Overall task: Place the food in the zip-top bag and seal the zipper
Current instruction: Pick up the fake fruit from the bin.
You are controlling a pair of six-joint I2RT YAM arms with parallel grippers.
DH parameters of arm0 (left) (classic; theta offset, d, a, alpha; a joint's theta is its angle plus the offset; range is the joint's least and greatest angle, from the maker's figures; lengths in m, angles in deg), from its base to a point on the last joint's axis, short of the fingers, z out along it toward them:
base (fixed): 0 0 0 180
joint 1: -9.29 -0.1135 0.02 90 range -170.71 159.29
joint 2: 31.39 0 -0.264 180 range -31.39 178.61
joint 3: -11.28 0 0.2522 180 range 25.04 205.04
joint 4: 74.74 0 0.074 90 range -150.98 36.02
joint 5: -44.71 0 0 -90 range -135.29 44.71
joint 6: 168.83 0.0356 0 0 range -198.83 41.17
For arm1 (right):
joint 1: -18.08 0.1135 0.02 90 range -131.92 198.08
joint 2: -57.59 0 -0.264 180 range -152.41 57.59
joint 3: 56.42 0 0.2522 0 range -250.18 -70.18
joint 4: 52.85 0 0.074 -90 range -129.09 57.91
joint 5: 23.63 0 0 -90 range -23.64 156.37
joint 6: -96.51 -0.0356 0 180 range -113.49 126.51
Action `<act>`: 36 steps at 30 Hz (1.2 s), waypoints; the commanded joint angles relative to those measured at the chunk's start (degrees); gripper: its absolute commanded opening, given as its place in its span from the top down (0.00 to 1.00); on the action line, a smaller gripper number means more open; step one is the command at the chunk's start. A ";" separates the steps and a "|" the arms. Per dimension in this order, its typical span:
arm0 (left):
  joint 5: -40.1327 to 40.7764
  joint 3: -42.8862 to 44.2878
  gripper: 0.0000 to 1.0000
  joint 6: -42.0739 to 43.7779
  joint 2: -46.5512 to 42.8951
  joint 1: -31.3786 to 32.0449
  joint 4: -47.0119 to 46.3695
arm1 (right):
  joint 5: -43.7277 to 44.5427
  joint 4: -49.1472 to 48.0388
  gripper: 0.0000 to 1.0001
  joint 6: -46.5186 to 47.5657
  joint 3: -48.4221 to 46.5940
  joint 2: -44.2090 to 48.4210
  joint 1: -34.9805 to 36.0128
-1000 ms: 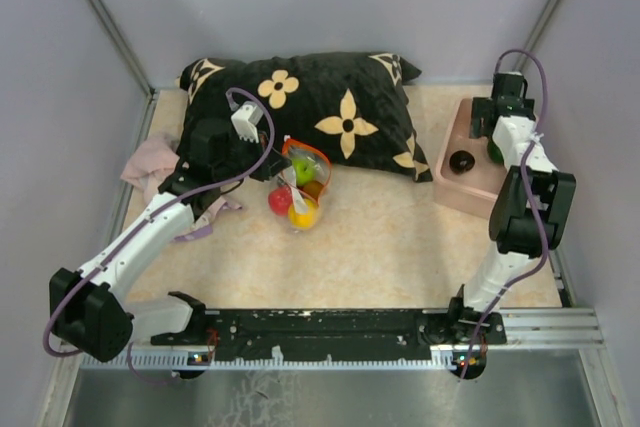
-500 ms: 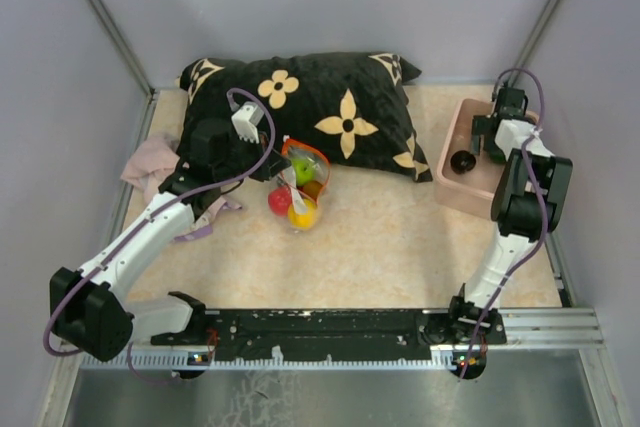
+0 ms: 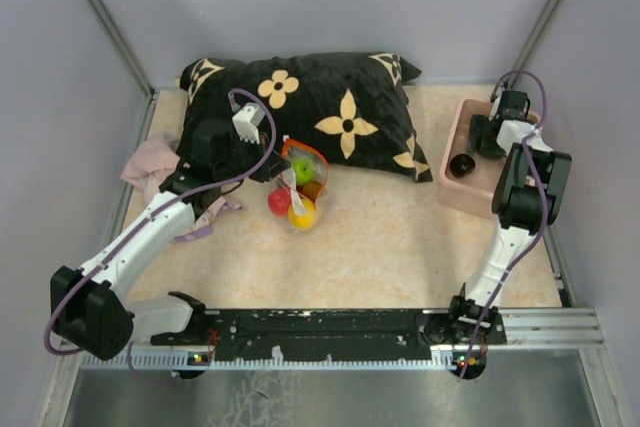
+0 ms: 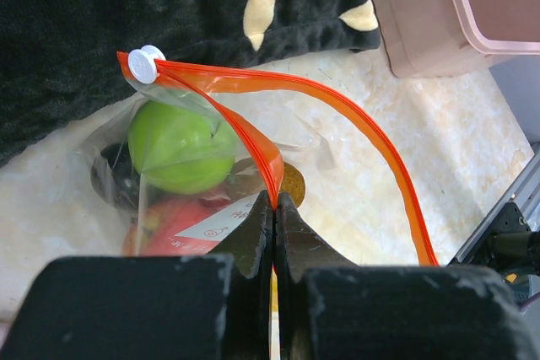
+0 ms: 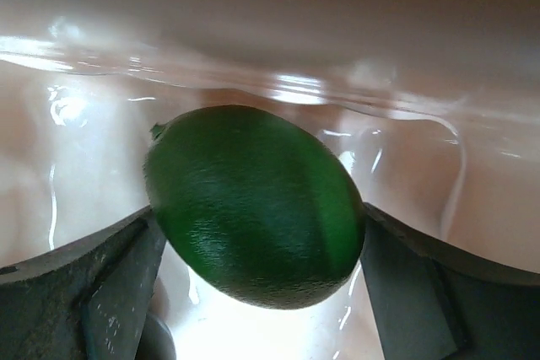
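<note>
The bag (image 3: 300, 182) sits mid-counter against the near edge of the black pillow (image 3: 320, 112). There's bare counter (image 3: 390, 237) open on its near side and across to the pink bin (image 3: 450, 147) at the far right. Since a second ago the right arm has dipped deeper into that bin, while the left arm and bag haven't budged. The left tool (image 4: 274, 208) is pinched tight on the orange zipper (image 4: 337, 103), the mouth gaping, food (image 4: 177, 145) inside. The right tool (image 3: 483, 137) stands wide, jaws flanking a dark green fruit (image 5: 253, 204) on the bin floor.
</note>
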 commanded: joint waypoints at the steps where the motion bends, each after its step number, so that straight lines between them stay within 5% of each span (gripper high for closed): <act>1: 0.18 1.34 1.00 -0.01 -0.19 0.18 0.56 | -5.55 -0.31 0.11 -1.99 -3.42 -1.66 -0.89; 8: -0.11 0.91 1.00 -0.31 -0.20 0.25 0.50 | -9.69 -1.07 0.14 -3.92 -4.05 -2.09 -1.33; 22: -0.77 0.40 1.00 -1.19 -0.37 0.20 -0.28 | -8.87 1.37 0.46 -8.16 -3.71 5.49 -1.33; 36: -2.05 0.11 1.00 -1.06 -0.32 0.24 -1.45 | -6.81 7.40 0.51 -14.08 -0.83 19.36 -1.28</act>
